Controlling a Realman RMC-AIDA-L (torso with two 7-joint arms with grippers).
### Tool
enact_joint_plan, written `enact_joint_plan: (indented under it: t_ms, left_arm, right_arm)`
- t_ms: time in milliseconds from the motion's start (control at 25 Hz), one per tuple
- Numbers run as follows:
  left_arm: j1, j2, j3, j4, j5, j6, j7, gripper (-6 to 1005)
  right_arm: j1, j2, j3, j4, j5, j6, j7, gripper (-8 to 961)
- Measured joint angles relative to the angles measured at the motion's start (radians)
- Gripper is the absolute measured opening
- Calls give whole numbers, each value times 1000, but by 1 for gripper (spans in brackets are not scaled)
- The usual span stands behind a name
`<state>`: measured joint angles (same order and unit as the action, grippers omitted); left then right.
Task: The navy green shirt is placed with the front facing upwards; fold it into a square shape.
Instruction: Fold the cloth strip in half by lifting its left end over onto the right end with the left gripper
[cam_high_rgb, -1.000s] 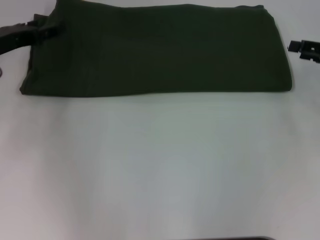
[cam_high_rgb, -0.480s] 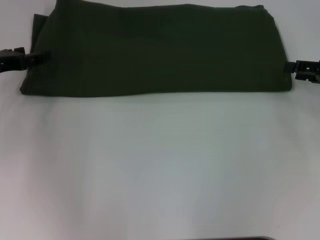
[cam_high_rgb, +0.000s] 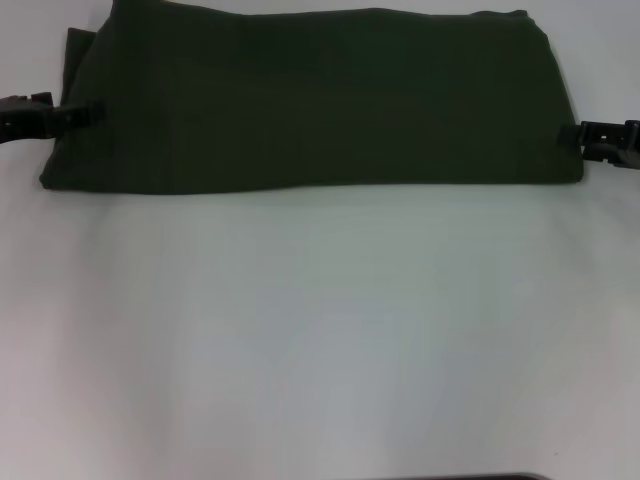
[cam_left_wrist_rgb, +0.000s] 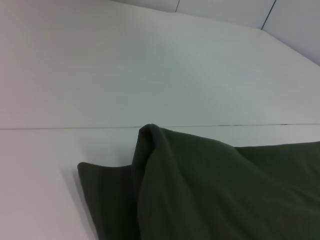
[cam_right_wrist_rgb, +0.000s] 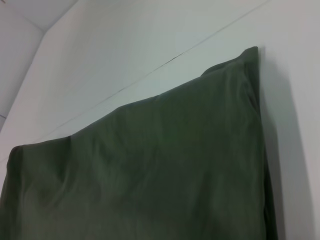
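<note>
- The left tool (cam_high_rgb: 88, 113) sits at the shirt's left edge, its tips over the cloth; whether it is pinching the fabric cannot be told.
- The navy green shirt (cam_high_rgb: 320, 100) lies folded into a wide band across the far part of the white counter (cam_high_rgb: 320, 330), plain side up.
- The right tool (cam_high_rgb: 585, 140) touches the shirt's right edge; its opening cannot be told.

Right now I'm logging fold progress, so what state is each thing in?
Navy green shirt: folded into a wide band, plain side up, flat on the table, with one layer bunched up at its left end.
Left tool: at the shirt's left edge, tips on the cloth.
Right tool: at the shirt's right edge, touching it.
</note>
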<state>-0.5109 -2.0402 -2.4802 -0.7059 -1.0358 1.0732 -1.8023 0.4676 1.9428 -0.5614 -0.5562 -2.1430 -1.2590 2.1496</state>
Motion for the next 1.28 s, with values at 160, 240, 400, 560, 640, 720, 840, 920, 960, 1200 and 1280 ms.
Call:
enact_joint_plan:
  t_ms: [160,240,400,560,640,720,840,920,960,1200,1280]
  left_arm:
    - [0,0,0,-1,0,-1,0,875]
    - [0,-1,0,-1,0,-2,0,875]
    - [0,-2,-1,-1,0,-4,1,875]
    - [0,-3,-1,-4,0,-10,0,875]
    - [0,-4,0,-7,0,-10,0,875]
    - [0,-5,0,-10,0,-9,0,875]
    - [0,-5,0,-10,0,-10,0,875]
    - [0,-5,0,-10,0,-10,0,875]
    - [0,-4,0,-11,0,-11,0,876]
    - [2,-3,0,-10,1,-6,-2,876]
    - [3,1,0,-10,6,-2,-14,876]
  right_arm:
    - [-1,2,-5,2,0,2,1,580]
    - [-1,4,-8,3,-1,3,1,572]
    - [1,7,-8,17,-14,10,1,555]
    - [14,18,-8,26,-30,28,-2,539]
    - [17,23,-7,26,-36,30,-2,531]
    - [17,24,-1,26,-35,31,0,523]
    - [12,24,17,22,-31,31,1,510]
    - [9,23,27,21,-30,32,-1,502]
    - [8,22,29,22,-30,33,-4,498]
    - [12,19,30,24,-31,33,-8,319]
    - [17,19,29,23,-33,36,-8,259]
